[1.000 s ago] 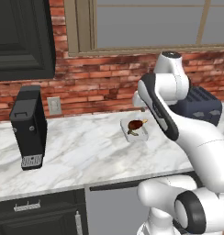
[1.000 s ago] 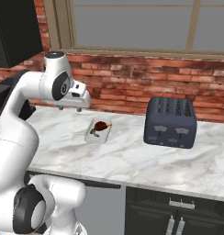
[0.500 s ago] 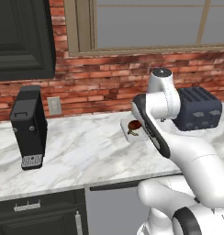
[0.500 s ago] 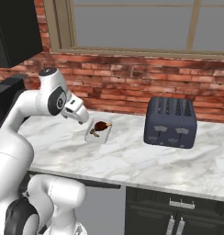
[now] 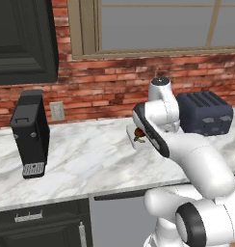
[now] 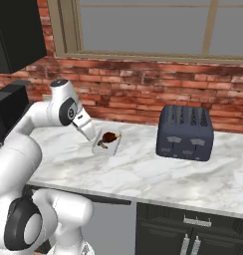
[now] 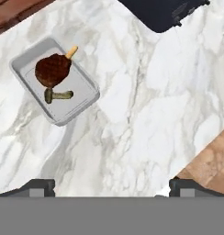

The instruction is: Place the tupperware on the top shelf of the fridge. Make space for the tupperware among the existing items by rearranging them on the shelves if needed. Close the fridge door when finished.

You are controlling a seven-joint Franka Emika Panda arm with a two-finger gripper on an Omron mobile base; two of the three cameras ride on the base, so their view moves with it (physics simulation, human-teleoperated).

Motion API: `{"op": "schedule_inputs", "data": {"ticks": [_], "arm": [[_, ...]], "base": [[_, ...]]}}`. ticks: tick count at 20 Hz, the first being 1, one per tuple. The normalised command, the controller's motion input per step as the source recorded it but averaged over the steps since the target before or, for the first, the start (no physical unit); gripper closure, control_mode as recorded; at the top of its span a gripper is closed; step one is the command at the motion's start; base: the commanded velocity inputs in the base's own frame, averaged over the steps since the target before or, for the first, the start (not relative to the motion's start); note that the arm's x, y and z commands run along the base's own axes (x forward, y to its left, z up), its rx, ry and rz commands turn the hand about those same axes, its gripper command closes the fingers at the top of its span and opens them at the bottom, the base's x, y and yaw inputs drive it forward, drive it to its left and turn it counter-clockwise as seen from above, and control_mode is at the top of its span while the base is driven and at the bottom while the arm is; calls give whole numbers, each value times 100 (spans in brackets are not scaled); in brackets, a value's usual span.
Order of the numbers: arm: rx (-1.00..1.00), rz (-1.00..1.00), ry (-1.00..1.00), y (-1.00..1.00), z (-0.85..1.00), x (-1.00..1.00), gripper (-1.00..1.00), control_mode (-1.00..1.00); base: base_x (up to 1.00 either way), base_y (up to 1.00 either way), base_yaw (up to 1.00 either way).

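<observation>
The tupperware [image 7: 54, 80] is a shallow translucent-white rectangular container holding a brown drumstick, and it rests on the marble counter [image 7: 146, 105]. In the hand view it lies up and to the left of my gripper [image 7: 113, 186], whose two fingertips [image 7: 38, 186] stand far apart with nothing between them. In the right base view the tupperware [image 6: 107, 142] sits just right of my lowered hand, apart from it. My arm covers part of the tupperware [image 5: 137, 136] in the left base view. The fridge, its door and its shelves are out of view.
A dark blue toaster [image 6: 184, 132] [image 5: 204, 112] stands on the counter right of the container. A black coffee machine [image 5: 30, 132] stands at the left, under a dark wall cabinet [image 5: 23, 38]. Brick wall and a window run behind. The counter's front edge [image 7: 196, 156] is at lower right.
My arm has swung down toward the counter, next to the tupperware, and the jaws have spread a little wider. The tupperware has not moved.
</observation>
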Motion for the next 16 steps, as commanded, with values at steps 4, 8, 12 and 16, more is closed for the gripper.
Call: {"op": "schedule_inputs", "data": {"ticks": [4,8,12,16], "arm": [[3,-11,17,-8,-15,48,-100,-100],[1,-5,2,-5,-48,13,-100,-100],[5,-3,-8,-9,-72,0,-100,-100],[12,-2,-16,-23,-64,0,-100,-100]], "base": [[0,0,0],[0,0,0],[0,0,0],[0,0,0]]}}
